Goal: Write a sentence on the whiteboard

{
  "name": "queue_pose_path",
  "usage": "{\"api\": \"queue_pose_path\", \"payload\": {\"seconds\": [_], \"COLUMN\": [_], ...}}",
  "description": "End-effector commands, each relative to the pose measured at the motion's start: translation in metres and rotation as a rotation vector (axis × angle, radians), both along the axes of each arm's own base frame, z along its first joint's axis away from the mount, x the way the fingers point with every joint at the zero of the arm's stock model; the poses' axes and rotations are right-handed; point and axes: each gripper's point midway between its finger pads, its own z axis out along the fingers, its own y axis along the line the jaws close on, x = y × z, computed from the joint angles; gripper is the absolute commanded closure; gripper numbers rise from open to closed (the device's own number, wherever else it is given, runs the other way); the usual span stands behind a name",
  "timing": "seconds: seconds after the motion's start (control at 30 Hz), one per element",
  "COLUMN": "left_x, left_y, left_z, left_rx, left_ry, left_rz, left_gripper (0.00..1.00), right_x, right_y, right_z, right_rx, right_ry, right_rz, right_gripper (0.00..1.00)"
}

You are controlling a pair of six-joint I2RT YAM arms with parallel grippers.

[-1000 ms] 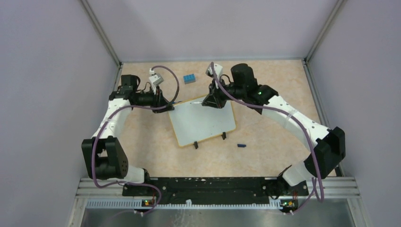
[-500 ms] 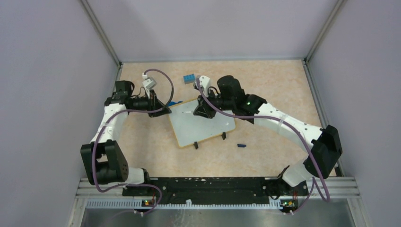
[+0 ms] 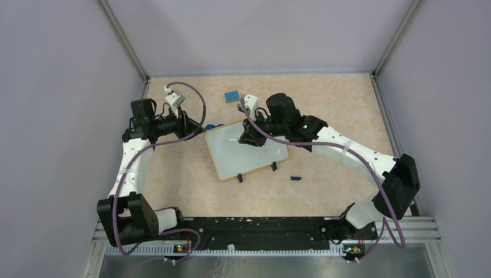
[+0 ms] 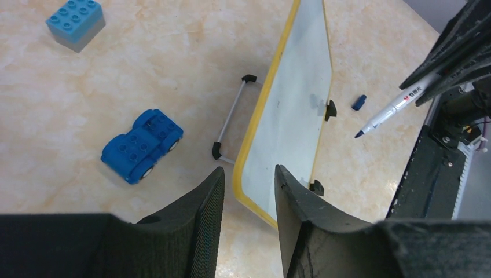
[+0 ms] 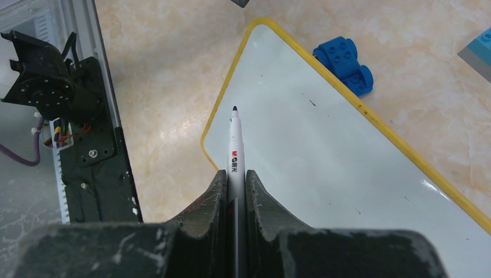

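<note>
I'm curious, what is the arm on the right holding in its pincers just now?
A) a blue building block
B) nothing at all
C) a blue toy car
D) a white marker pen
D: in the right wrist view the right gripper is shut on a white marker pen, its dark tip pointing out over the whiteboard.

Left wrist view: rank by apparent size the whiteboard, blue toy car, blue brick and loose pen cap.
1. whiteboard
2. blue toy car
3. blue brick, close to the car in size and sitting at the frame's top edge, so the order of these two is unsure
4. pen cap
</note>
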Motion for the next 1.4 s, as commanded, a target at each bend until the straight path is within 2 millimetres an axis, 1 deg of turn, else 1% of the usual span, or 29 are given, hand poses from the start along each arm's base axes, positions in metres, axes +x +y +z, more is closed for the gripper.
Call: {"api": "queue_pose_path", "payload": {"seconds": [0.0,0.13,0.23,0.33,0.43,0.6,0.83,0.97,1.03,1.1,1.2,1.27,1.37], "left_x": [0.015,0.008,0.0,-0.009,-0.018,-0.027,-0.041,-0.05,-0.05,-0.045,-0.036,-0.031,-0.027], "left_y": [0.004,0.002,-0.002,-0.007,-0.011,-0.014,-0.019,-0.021,-0.02,-0.018,-0.015,-0.013,-0.013], "left_z": [-0.004,-0.019,-0.019,-0.018,-0.022,-0.028,-0.027,-0.029,-0.031,-0.032,-0.031,-0.03,-0.031], "left_rx": [-0.007,-0.008,-0.021,-0.044,-0.066,-0.077,-0.123,-0.124,-0.119,-0.105,-0.089,-0.086,-0.09], "left_ry": [-0.027,0.048,0.045,0.052,0.091,0.108,0.15,0.156,0.168,0.167,0.147,0.143,0.143], "left_rz": [0.03,-0.004,-0.03,-0.059,-0.081,-0.102,-0.143,-0.156,-0.141,-0.107,-0.075,-0.062,-0.056], "left_gripper": [0.57,0.59,0.62,0.69,0.79,0.88,0.95,0.97,0.96,0.85,0.73,0.7,0.71], "right_x": [-0.006,-0.006,-0.006,-0.005,-0.006,-0.005,0.0,0.001,-0.001,-0.003,-0.006,-0.006,0.0], "right_y": [-0.003,-0.002,-0.002,-0.002,-0.002,-0.002,0.004,0.009,0.011,0.012,0.014,0.016,0.02], "right_z": [0.022,0.022,0.021,0.021,0.021,0.021,0.021,0.022,0.024,0.026,0.028,0.027,0.025], "right_rx": [0.042,0.043,0.036,0.034,0.034,0.033,0.036,0.045,0.054,0.067,0.087,0.099,0.11], "right_ry": [-0.044,-0.046,-0.046,-0.049,-0.049,-0.053,-0.061,-0.067,-0.068,-0.07,-0.075,-0.076,-0.072], "right_rz": [0.019,0.024,0.029,0.029,0.031,0.03,0.038,0.054,0.07,0.088,0.107,0.108,0.081], "right_gripper": [1.0,1.0,1.0,1.0,1.0,1.0,1.0,1.0,1.0,1.0,1.0,1.0,1.0]}}
